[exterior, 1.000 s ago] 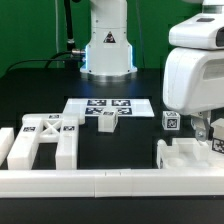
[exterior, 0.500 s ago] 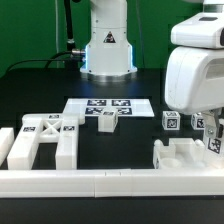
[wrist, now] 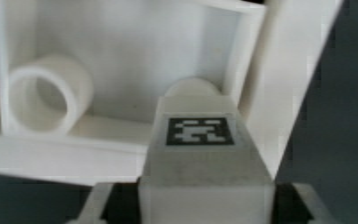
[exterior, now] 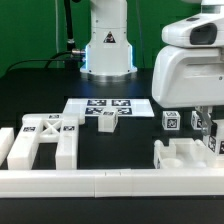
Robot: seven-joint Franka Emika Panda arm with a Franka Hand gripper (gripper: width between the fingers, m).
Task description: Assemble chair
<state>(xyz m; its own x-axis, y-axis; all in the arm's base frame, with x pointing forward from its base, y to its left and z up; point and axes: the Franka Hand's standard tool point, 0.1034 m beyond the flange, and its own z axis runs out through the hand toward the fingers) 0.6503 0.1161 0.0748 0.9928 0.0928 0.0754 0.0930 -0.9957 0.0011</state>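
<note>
My gripper (exterior: 204,122) hangs at the exterior view's right, above the white chair part (exterior: 185,155) that lies by the front rail. In the wrist view a square white leg (wrist: 201,140) with a black-and-white tag runs up between my fingers (wrist: 101,200), and the jaws are shut on it. Behind the leg lies a white chair part with a round socket (wrist: 51,95). Two small tagged cubes stand just left of my hand. An X-braced frame (exterior: 45,135) lies at the front left. The big white hand housing hides most of the fingers in the exterior view.
The marker board (exterior: 100,103) lies mid-table with a small tagged white part (exterior: 107,118) at its front edge. A long low white rail (exterior: 100,182) runs along the front. The robot base (exterior: 107,50) stands at the back.
The jaws have gone from open to shut on the square leg. My hand has not shifted sideways.
</note>
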